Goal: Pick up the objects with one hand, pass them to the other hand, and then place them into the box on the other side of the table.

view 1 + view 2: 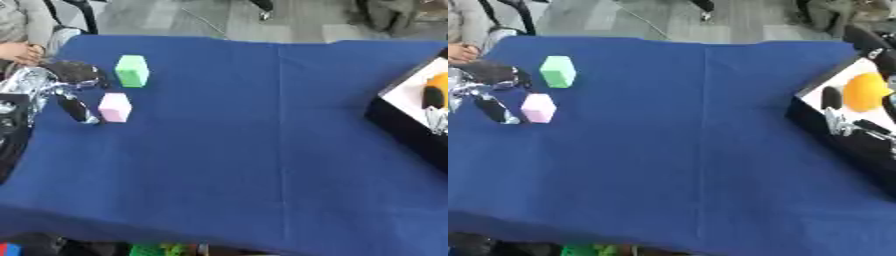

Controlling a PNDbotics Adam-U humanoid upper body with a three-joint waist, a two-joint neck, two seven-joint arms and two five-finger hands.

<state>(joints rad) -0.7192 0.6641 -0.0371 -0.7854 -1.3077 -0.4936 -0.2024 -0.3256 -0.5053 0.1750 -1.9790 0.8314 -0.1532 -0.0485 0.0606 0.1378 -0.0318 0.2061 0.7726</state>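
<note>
A pink block (115,107) lies on the blue tablecloth at the far left, and a green block (132,70) stands just behind it. My left hand (61,87) is open beside them. Its thumb (76,108) is near the pink block's left side, while its fingers (79,72) reach toward the green block without closing on either. At the right edge stands a black box (824,125) with a white inside. An orange object (864,91) sits in the box, and my right hand (839,117) is above it, partly cut off by the edge.
The blue cloth (262,140) covers the whole table between the blocks and the box. A person's hand (22,52) rests at the far left corner, not touching the blocks. Coloured items (157,249) show below the front edge.
</note>
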